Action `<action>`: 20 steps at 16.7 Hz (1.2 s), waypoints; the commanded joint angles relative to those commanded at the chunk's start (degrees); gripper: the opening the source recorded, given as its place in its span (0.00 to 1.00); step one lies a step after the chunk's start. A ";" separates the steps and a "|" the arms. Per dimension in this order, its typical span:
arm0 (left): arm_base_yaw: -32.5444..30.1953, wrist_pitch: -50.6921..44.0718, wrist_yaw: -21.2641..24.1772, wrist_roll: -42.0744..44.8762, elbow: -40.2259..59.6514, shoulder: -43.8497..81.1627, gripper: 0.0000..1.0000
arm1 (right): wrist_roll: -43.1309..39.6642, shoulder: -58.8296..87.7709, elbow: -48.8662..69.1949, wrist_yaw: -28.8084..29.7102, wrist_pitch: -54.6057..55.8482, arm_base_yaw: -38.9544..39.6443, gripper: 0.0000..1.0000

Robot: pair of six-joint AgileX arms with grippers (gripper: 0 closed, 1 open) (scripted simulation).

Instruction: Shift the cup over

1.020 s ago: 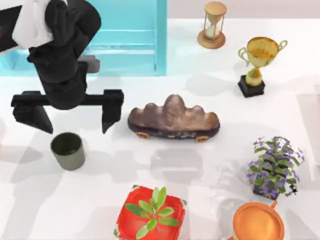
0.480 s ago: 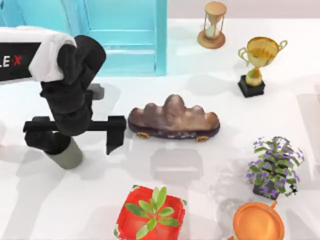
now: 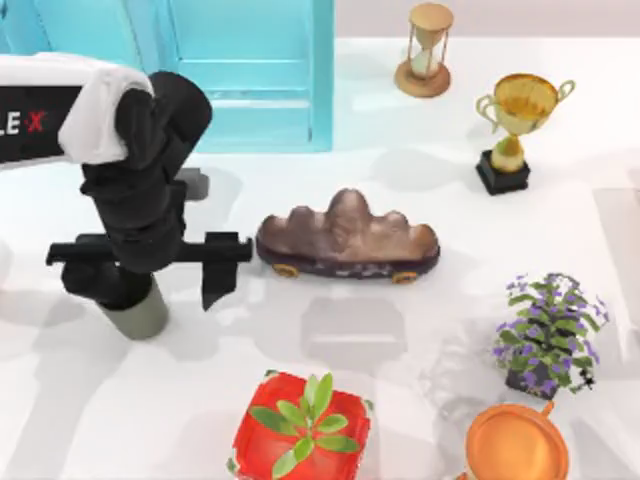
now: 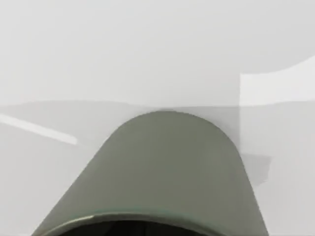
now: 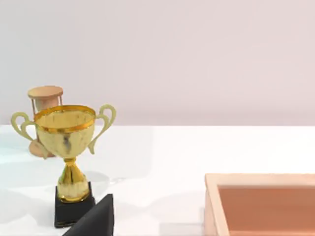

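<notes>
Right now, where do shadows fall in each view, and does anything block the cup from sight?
Top view: soft grey shadows lie on the white table; the left gripper and its arm cover the upper part of the cup. Left wrist view: the cup looms close, cut off at the frame edge, with a grey shadow band behind. Right wrist view: evenly lit, faint shadow beside the trophy.

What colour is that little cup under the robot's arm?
The cup is a plain olive-grey with a dark inside; it shows best in the left wrist view.

Open table (image 3: 60, 400) lies left of and below the cup (image 3: 137, 315); rock ornament (image 3: 347, 238) blocks its right, red planter (image 3: 303, 425) lower right.
</notes>
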 joint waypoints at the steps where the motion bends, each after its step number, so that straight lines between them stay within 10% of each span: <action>1: 0.00 0.00 0.00 0.00 0.00 0.00 0.55 | 0.00 0.00 0.00 0.00 0.00 0.00 1.00; 8: 0.00 0.00 0.00 0.00 0.00 0.00 0.02 | 0.00 0.00 0.00 0.00 0.00 0.00 1.00; 20: 1.91 0.33 -0.04 1.68 1.16 -0.95 0.00 | 0.00 0.00 0.00 0.00 0.00 0.00 1.00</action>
